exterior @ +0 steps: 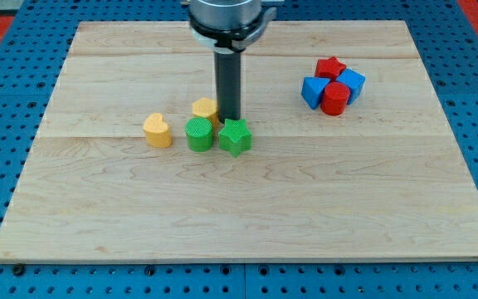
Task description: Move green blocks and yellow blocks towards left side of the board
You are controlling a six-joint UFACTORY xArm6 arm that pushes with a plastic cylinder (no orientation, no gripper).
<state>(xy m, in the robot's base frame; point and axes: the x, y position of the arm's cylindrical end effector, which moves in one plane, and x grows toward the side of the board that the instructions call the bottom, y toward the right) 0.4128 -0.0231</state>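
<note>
My tip (229, 119) stands just above the green star block (235, 137) and right beside the yellow block (205, 109), at the view's centre. A green round block (198, 134) sits left of the star, touching or nearly touching it, just below that yellow block. A yellow heart block (158, 130) lies a little further to the view's left, apart from the green round block. All four lie near the middle of the wooden board (247, 224).
A tight cluster sits at the view's upper right: a red star block (331, 67), a red round block (335, 98), a blue block (313, 90) and another blue block (353, 81). A blue pegboard (7, 100) surrounds the board.
</note>
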